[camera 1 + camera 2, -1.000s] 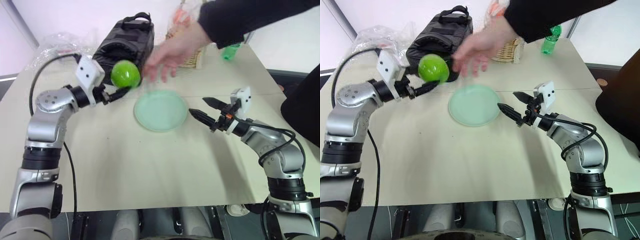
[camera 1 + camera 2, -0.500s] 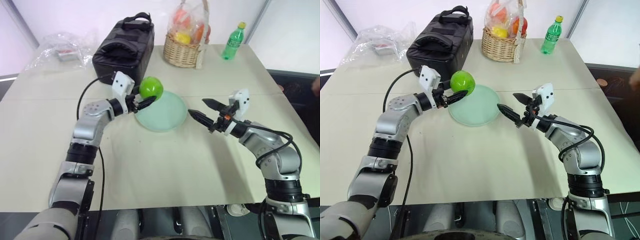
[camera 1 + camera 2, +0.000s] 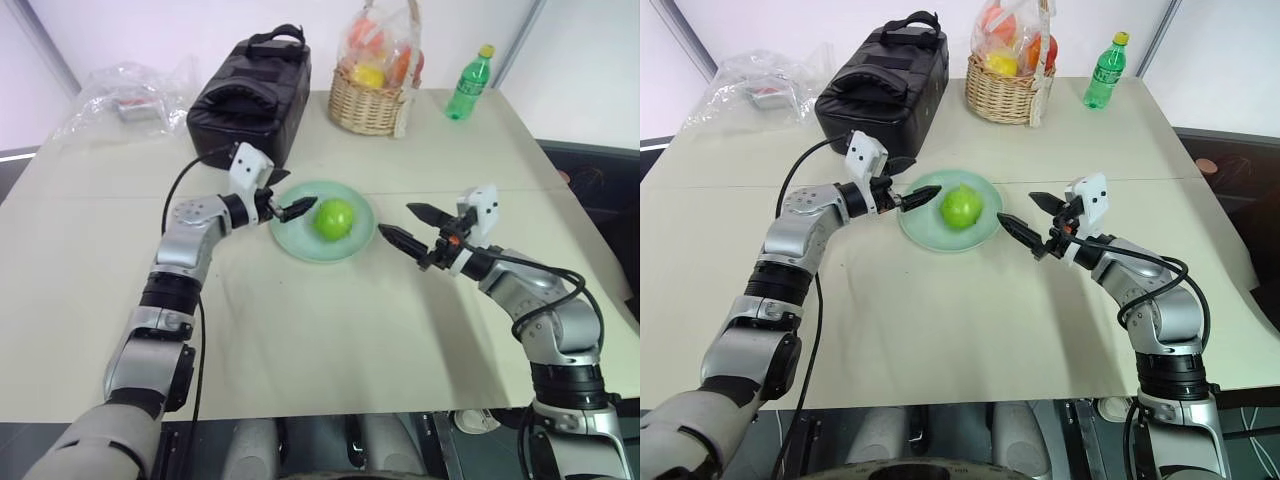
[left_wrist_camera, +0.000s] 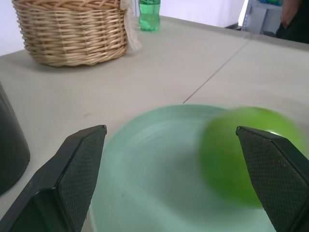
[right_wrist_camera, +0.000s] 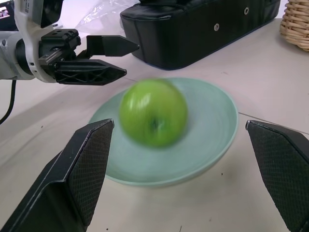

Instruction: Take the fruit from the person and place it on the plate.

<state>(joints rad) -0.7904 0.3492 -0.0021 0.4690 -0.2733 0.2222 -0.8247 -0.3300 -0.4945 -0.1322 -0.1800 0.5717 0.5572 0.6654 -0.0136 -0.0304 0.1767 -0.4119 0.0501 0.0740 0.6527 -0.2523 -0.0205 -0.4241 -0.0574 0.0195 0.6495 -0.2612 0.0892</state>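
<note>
You had the task almost finished at this moment. The apple [image 3: 335, 219] lay on the plate [image 3: 352, 247], near its middle, and no finger was touching it. The left gripper [image 3: 297, 210] stood at the plate's rim, just beside the apple, with its two black fingers spread apart and nothing between them. So the handover and the placing were done, as far as the pictures showed. What was left, in my judgement, was only to draw the left arm away from the plate and to see that the fruit stayed there.

The right gripper [image 3: 402, 226] hovered at the other side of the plate, near its rim but apart from it. Its fingers were also wide open and held nothing.

The apple was round, glossy and bright green, much smaller than the plate. In both wrist views it appeared smeared while the plate and table around it were sharp, so I think it was not yet at rest and maybe rolled a little. The shallow rim of the pale mint-green plate could stop it, but I cannot be sure of this.
</note>
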